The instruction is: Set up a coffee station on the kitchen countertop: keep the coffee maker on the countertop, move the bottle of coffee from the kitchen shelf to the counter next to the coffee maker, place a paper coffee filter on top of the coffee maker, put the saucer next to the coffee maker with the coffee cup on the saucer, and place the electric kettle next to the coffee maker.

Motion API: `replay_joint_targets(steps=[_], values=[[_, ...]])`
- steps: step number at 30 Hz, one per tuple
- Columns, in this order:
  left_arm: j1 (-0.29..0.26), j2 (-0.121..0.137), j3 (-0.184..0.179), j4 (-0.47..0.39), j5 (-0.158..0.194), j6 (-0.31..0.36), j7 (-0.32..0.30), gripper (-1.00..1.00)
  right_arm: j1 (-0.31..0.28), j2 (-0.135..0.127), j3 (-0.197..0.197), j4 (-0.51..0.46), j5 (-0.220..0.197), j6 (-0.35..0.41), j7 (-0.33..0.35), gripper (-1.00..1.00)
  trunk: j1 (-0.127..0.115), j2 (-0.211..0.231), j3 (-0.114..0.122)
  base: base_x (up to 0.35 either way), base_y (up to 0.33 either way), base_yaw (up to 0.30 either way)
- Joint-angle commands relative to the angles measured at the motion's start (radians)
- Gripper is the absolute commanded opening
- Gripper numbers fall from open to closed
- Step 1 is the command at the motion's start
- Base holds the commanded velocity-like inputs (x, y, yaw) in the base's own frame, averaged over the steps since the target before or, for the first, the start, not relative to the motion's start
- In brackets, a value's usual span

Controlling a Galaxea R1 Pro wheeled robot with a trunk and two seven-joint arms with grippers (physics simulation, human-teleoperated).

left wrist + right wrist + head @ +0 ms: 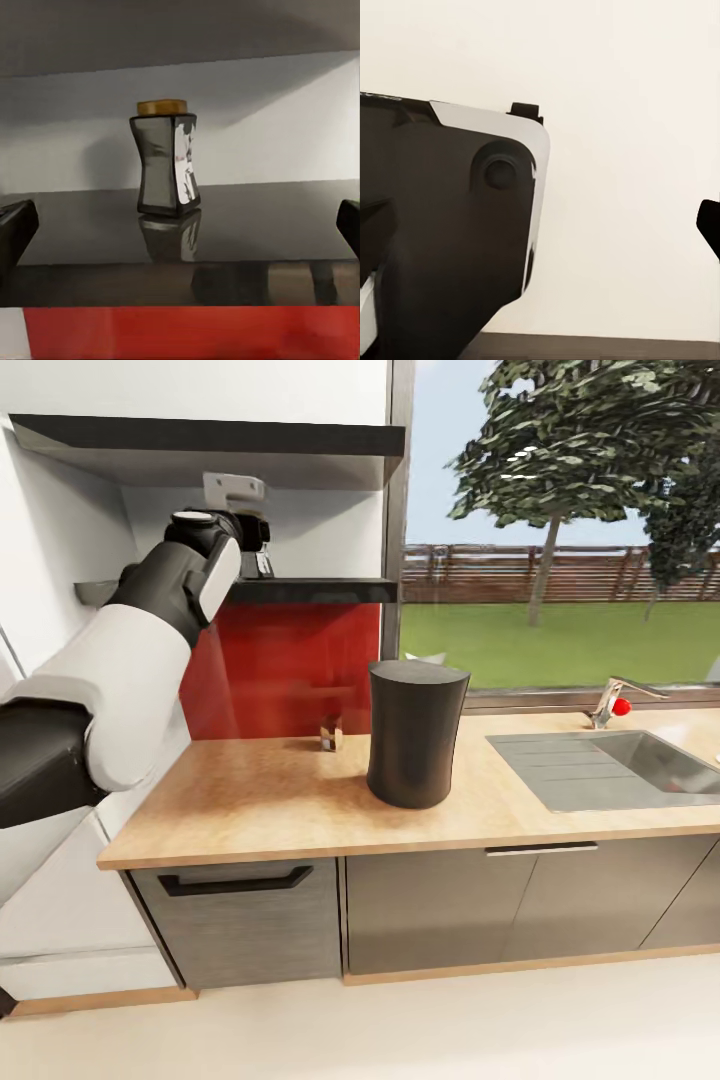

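Fingers of the left gripper (180,225) are standing wide apart, tips at either edge of the left wrist view, holding nothing. Left arm (150,630) is reaching up toward the kitchen shelf (310,591), gripper facing the bottle of coffee (166,159), which is sitting upright on the shelf, gold lid on, well clear of both fingertips. So the bottle move is only starting: approach under way, no contact yet. Right gripper (540,221) is also showing spread fingers (709,225) with nothing between them, looking at the robot's own dark body panel (450,225) and a pale wall. On the countertop (290,800) the dark cylindrical object (415,732), likely the coffee maker, is standing in place, so that requirement looks satisfied. A small item (331,736) is sitting behind it near the red backsplash; too small to identify. Filter, saucer, cup and kettle aren't placed beside the maker, so those steps all appear pending. Judging overall: one of five done, the second beginning.
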Motion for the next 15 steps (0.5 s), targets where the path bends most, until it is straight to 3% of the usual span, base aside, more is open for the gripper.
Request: replay_joint_targets(steps=[1, 8, 15], values=[[-0.011, 0.005, -0.005, 0.012, -0.004, 0.006, 0.004, 1.0, 0.002, -0.003, -0.009, -0.002, 0.008, 0.005, 0.005, 1.0, 0.001, -0.002, -0.002, 0.0, 0.0, 0.0], [-0.076, 0.065, -0.006, 0.083, -0.006, 0.005, 0.004, 1.0, 0.016, -0.021, -0.008, -0.002, 0.008, 0.002, 0.005, 1.0, 0.001, -0.002, -0.002, 0.0, 0.0, 0.0], [-0.085, 0.078, -0.012, 0.088, -0.01, 0.004, 0.004, 1.0, 0.021, -0.022, -0.007, -0.002, 0.009, 0.004, 0.005, 1.0, 0.001, -0.002, -0.002, 0.0, 0.0, 0.0]])
